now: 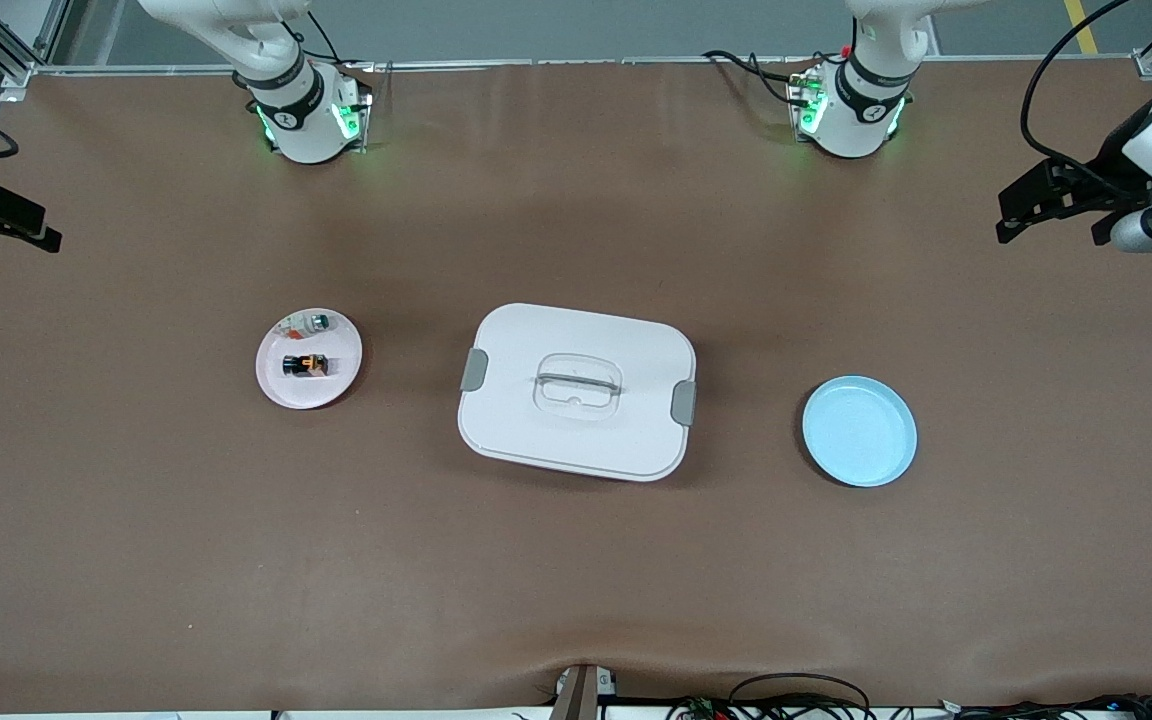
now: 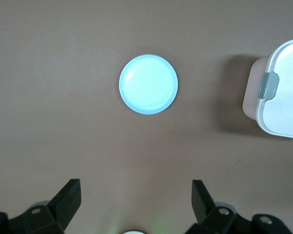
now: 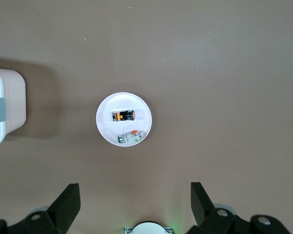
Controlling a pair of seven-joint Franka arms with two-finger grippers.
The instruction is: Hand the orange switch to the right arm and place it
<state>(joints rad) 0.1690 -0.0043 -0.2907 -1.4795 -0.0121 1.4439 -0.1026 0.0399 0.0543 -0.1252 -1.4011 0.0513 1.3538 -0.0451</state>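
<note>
The orange switch (image 1: 305, 364) (image 3: 123, 116), a tiny black block with orange markings, lies on a small pink plate (image 1: 281, 395) (image 3: 105, 129) toward the right arm's end of the table. My right gripper (image 3: 135, 197) hangs high over the table at that end, open and empty, with the plate well clear of its fingers. High over the left arm's end of the table, my left gripper (image 2: 136, 195) is also open with nothing between its fingers.
On the same pink plate lies a tiny white piece with a green top (image 1: 319, 322) (image 3: 128, 139) and a small orange-red patch (image 1: 288, 325). A white lidded box (image 1: 576, 390) (image 2: 283, 92) stands mid-table. An empty light-blue plate (image 1: 859, 431) (image 2: 148, 84) sits toward the left arm's end.
</note>
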